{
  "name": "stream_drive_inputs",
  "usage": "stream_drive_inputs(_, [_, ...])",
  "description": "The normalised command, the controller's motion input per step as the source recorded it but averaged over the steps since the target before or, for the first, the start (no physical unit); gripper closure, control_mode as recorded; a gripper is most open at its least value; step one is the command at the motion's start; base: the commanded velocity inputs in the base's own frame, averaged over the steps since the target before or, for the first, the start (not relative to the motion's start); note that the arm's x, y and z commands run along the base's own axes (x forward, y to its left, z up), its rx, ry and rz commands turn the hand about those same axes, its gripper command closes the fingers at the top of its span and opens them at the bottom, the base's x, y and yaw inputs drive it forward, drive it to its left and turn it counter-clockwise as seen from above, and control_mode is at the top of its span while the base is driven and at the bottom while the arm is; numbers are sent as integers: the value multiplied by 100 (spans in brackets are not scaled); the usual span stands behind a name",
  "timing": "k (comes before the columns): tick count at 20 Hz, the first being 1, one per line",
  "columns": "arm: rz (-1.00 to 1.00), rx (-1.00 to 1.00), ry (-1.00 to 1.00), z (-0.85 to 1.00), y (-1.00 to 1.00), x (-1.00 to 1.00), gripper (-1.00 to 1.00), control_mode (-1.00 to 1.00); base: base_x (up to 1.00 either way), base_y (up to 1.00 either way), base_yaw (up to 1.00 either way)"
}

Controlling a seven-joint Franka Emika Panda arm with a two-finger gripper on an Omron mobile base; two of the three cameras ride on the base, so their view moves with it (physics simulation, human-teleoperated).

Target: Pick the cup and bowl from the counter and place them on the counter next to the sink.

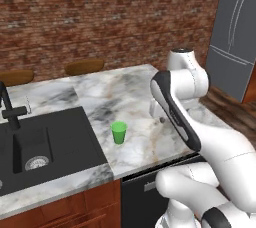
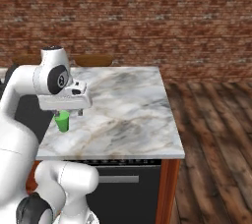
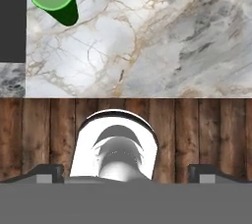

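**Arm folded over marble surface, gripper open above bare stone, cup beside sink**

Seen largest first: brick wall (image 1: 100,17) across the far side, with wood plank floor (image 2: 216,134) to the right. In front of it, white-grey marble surface (image 1: 135,92) on reddish-brown cabinets (image 1: 70,207), with a black sink (image 1: 50,142) sunk into its left part and a black angular faucet (image 1: 10,107) at the sink's far edge. Two flat brown stool seats (image 1: 84,65) beyond the far edge of the surface.

White arm (image 1: 185,102) rising from the near right in the left base view, bent sharply at the elbow, forearm sloping down toward the stone, hand pointing downward over the middle of the surface. Gripper (image 2: 67,113) hanging low above the marble, jaws spread wide and holding nothing; in the hand view, two dark fingertips (image 3: 44,173) far apart at the bottom edge, floor planks showing between them.

Small bright green cup (image 1: 119,132) upright on the surface, just right of the sink's rim and near the front edge. Cup to the left of the gripper and near it, apart from the fingers, not between them.
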Motion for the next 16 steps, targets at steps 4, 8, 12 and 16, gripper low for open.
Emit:
stream_drive_inputs(4, [12,3,-15,-4,0,-13,-100,-100,0,0,0])
stream_drive_inputs(8, [11,10,-29,-10,0,2,-100,-100,0,0,0])
stream_drive_inputs(12, [8,10,-27,0,0,6,-100,-100,0,0,0])
stream_drive_inputs(16, [2,1,-2,0,0,0,-100,-100,0,0,0])
